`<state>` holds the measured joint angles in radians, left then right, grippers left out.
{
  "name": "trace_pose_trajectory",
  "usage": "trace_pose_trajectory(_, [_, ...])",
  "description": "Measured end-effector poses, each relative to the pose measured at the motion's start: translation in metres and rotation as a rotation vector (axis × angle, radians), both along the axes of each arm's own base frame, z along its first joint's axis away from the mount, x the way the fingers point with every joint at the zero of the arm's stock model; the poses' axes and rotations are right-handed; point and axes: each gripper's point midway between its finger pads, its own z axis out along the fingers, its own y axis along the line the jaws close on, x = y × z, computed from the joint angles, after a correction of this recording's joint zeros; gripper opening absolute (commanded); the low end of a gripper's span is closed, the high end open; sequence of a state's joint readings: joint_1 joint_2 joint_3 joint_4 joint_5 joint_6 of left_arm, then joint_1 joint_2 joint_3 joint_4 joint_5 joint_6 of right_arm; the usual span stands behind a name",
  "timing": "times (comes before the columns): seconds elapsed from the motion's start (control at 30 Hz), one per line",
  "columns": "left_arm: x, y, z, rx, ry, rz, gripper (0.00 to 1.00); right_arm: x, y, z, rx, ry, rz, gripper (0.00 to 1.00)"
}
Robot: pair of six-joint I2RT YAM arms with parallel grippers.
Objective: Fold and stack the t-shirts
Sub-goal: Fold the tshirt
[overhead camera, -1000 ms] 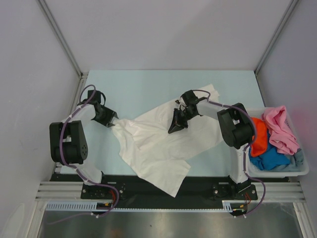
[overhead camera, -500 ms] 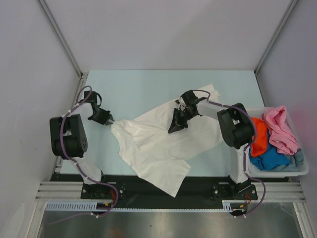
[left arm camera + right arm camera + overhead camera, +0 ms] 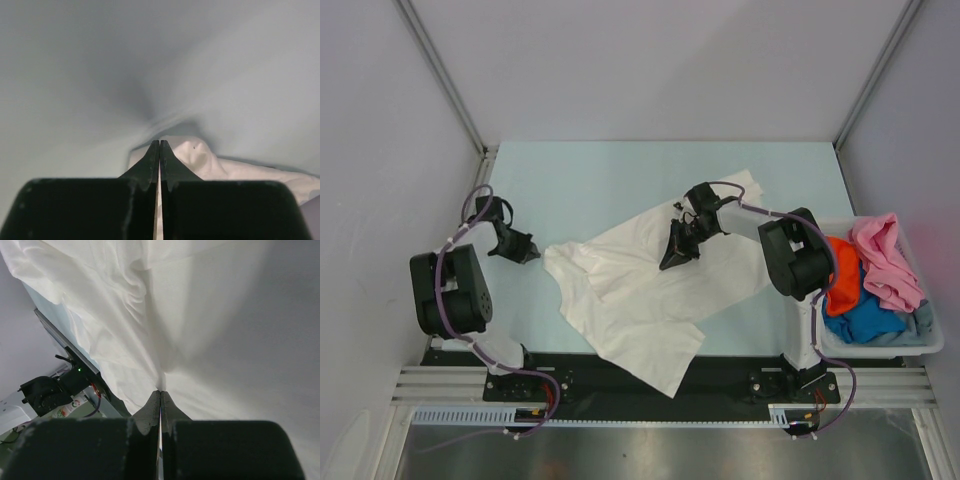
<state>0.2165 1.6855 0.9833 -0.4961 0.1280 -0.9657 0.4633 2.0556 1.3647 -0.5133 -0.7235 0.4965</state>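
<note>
The white t-shirt point(image 3: 630, 300) lies spread and rumpled across the middle of the pale table, its lower corner hanging over the near edge. My left gripper point(image 3: 534, 256) is shut at the shirt's left corner; its tips point(image 3: 159, 142) meet just off the cloth's edge point(image 3: 200, 155), holding nothing. My right gripper point(image 3: 670, 264) is shut on a pinched fold near the shirt's middle, and the cloth point(image 3: 210, 315) rises to its tips point(image 3: 160, 391). Pink point(image 3: 885, 260), orange point(image 3: 842, 270), bright blue point(image 3: 865, 315) and grey-blue point(image 3: 923, 320) t-shirts are heaped at the right.
A pale plastic bin point(image 3: 880, 347) at the table's right edge holds the coloured shirts. Walls and metal posts close the table at the back and sides. A black rail point(image 3: 620, 385) with the arm bases runs along the near edge.
My left gripper has shut and moved left toward the table's side, leaving the shirt's left corner behind. The right arm has stayed put.
</note>
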Motion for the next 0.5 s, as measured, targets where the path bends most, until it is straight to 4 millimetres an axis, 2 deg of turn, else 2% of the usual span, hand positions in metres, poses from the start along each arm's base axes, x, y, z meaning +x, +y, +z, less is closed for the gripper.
trace_pose_trajectory(0.03, [-0.003,0.002,0.003,0.005,-0.006,0.002,0.01,0.0,0.0,0.0,0.0,0.0,0.001,0.0])
trace_pose_trajectory(0.07, [-0.004,0.004,0.005,0.008,-0.015,0.005,0.05,-0.001,0.0,-0.001,-0.002,0.003,0.001,0.0])
trace_pose_trajectory(0.1, [-0.004,0.004,0.009,0.013,-0.029,0.0,0.2,-0.001,0.0,-0.001,-0.002,0.003,0.001,0.01])
trace_pose_trajectory(0.17, [-0.001,0.004,0.015,0.019,-0.056,-0.018,0.37,-0.001,0.0,-0.001,-0.002,0.003,0.001,0.06])
trace_pose_trajectory(0.2, [0.0,0.004,0.019,0.023,-0.07,-0.023,0.52,-0.001,0.0,-0.001,-0.002,0.003,0.001,0.08])
trace_pose_trajectory(0.3, [0.002,0.0,0.026,0.029,-0.096,-0.041,0.67,0.0,-0.001,-0.001,-0.002,0.005,-0.003,0.22])
trace_pose_trajectory(0.33, [0.003,-0.002,0.028,0.031,-0.104,-0.05,0.68,0.0,-0.002,-0.001,-0.002,0.006,-0.007,0.27])
trace_pose_trajectory(0.43, [0.007,-0.013,0.032,0.024,-0.118,-0.084,0.68,0.003,-0.004,0.0,-0.002,0.007,-0.016,0.35])
trace_pose_trajectory(0.5, [0.01,-0.023,0.032,0.009,-0.12,-0.112,0.67,0.006,-0.007,0.001,-0.003,0.004,-0.028,0.36])
